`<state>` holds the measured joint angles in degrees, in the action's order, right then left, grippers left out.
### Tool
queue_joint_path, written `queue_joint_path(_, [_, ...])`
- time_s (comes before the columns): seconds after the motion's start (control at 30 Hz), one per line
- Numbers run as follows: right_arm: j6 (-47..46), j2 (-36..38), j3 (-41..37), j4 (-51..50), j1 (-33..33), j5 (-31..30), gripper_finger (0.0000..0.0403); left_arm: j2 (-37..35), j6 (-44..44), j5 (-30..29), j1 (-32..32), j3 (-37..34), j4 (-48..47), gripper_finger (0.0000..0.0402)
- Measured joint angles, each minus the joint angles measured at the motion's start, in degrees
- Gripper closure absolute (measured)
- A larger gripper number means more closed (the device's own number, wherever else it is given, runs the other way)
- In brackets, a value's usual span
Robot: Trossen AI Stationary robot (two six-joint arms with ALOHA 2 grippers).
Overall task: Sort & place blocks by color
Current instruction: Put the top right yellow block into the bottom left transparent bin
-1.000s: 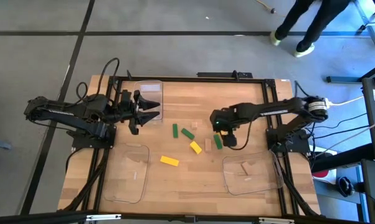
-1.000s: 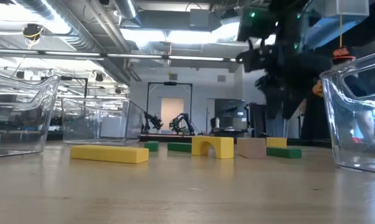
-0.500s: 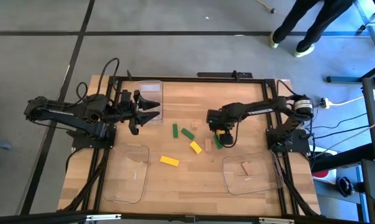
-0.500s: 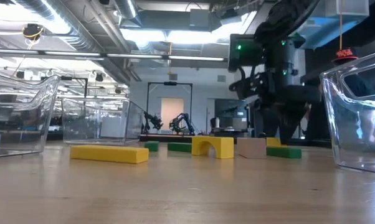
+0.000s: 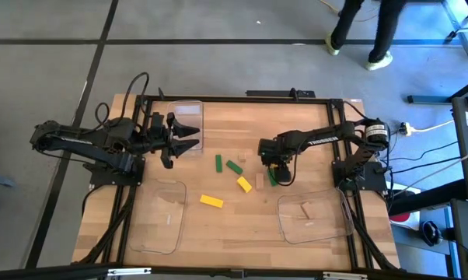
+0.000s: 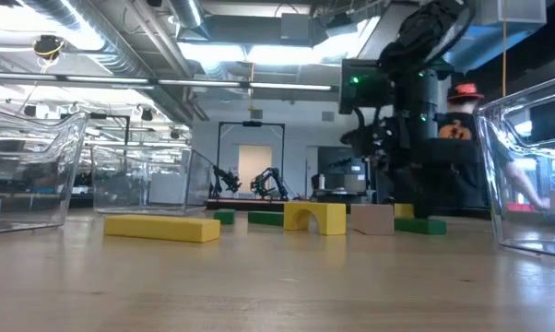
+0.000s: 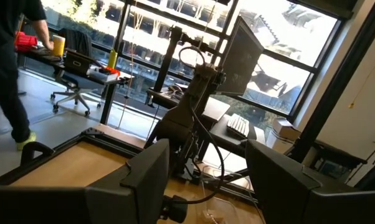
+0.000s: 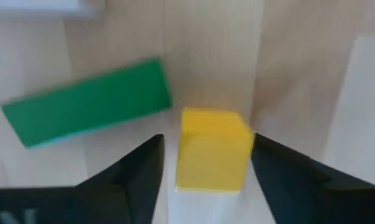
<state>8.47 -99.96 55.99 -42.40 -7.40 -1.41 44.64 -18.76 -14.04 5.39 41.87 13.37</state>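
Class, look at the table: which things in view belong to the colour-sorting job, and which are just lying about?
Part of the job:
- small yellow wooden cube, between the right gripper's fingers
- green wooden bar beside it
- long yellow wooden bar
- yellow arch-shaped block
- plain tan wooden block
- clear plastic trays

Just lying about:
- cables beside the table
- person walking past
- left gripper, waiting

Right gripper (image 8: pixel 206 155) straddles yellow cube (image 8: pixel 212 149); green bar (image 8: pixel 86 102) sits just beside, crowding one finger. Other side: bare table (image 8: pixel 312 93).
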Motion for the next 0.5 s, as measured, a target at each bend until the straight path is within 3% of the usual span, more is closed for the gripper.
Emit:
queue_joint_path(0.27, [-3.97,0.63,-2.32,1.76,0.0,1.04,0.0249,0.0,0.59,0.0,-0.01,0.0,0.0,0.0198])
queue_joint_path(0.5, [-4.39,1.22,-2.54,2.39,-0.11,1.38,0.0238,0.0,1.33,0.0,-0.01,0.0,-0.01,0.0198])
